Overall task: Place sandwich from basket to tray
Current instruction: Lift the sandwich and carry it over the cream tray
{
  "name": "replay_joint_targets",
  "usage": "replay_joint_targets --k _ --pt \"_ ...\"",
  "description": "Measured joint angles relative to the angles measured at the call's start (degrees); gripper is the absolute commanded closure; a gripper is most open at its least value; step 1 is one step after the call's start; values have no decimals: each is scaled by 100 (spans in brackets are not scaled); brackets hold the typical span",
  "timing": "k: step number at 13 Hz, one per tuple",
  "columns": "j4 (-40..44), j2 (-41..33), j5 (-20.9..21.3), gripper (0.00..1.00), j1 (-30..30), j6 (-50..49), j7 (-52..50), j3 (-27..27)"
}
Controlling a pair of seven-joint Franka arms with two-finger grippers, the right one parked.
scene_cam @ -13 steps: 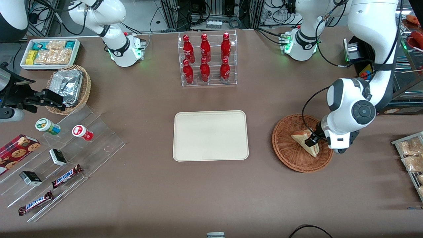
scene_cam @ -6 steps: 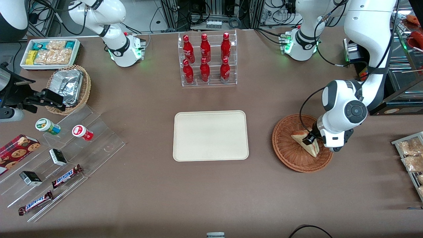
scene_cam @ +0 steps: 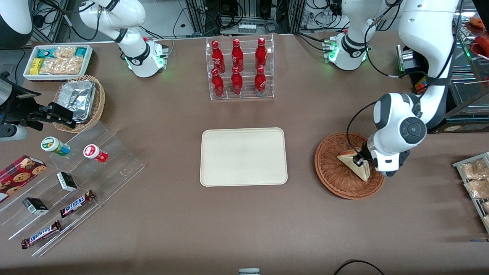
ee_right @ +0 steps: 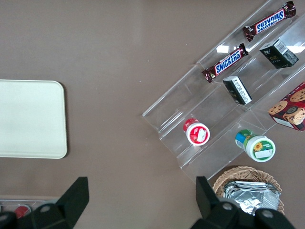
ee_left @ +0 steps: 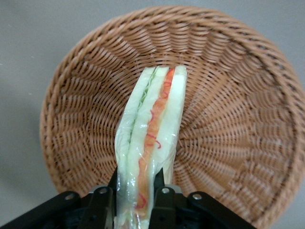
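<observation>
Now in grasp step | we logged gripper [ee_left: 136,193] pinching sandwich [ee_left: 150,143] in basket [scene_cam: 332,173] | next, we judged: lift clear, carry to tray [scene_cam: 243,156].

- Gripper [ee_left: 137,202]: fingers cropped by the frame edge, clamped on the sandwich [ee_left: 148,143].
- Basket [scene_cam: 332,175]: rim partly hidden by the left arm.
</observation>
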Motion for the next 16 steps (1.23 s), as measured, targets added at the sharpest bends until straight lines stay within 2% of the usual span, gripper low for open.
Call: replay_joint_targets --k 3,5,10,14,16 --pt "1330 -125 484 100 -5 -1820 150 -358" --pt "1960 -189 677 100 -25 -2434 248 -800" --pt "2288 -16 746 100 -78 -2475 465 -1992" --pt "2350 844 1597 100 -156 -1763 428 -2888" --pt "2522 1376 1897 100 -454 -1579 250 -2976"
